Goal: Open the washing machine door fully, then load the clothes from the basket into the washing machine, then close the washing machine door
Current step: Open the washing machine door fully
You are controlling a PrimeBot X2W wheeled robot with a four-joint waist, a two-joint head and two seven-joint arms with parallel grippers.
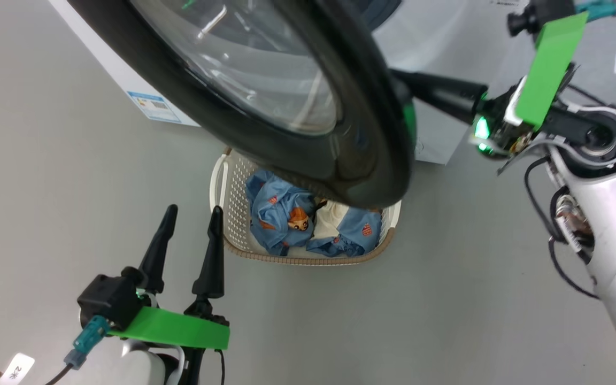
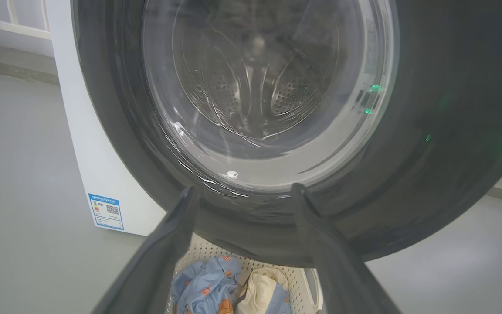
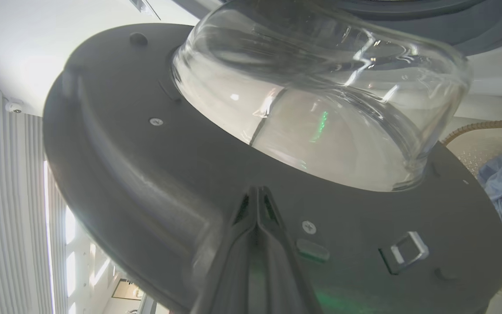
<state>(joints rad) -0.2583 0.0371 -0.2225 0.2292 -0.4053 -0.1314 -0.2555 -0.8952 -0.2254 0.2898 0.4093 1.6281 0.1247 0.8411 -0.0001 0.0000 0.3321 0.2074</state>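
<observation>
The door (image 1: 297, 107) is a glossy black ring around a clear glass bowl. It stands swung out from the washer (image 2: 94, 157), with its inner face and bulging bowl (image 3: 320, 109) showing in the right wrist view. The washer is white, with a blue label (image 2: 106, 211) low on its front. Its steel perforated drum (image 2: 255, 87) shows through the glass. The cream perforated basket (image 1: 233, 214), with a brown rim, sits on the floor just before the washer, its far part hidden under the door. The clothes (image 1: 281, 214) lie bundled inside it, light-blue printed fabric around a cream piece.
</observation>
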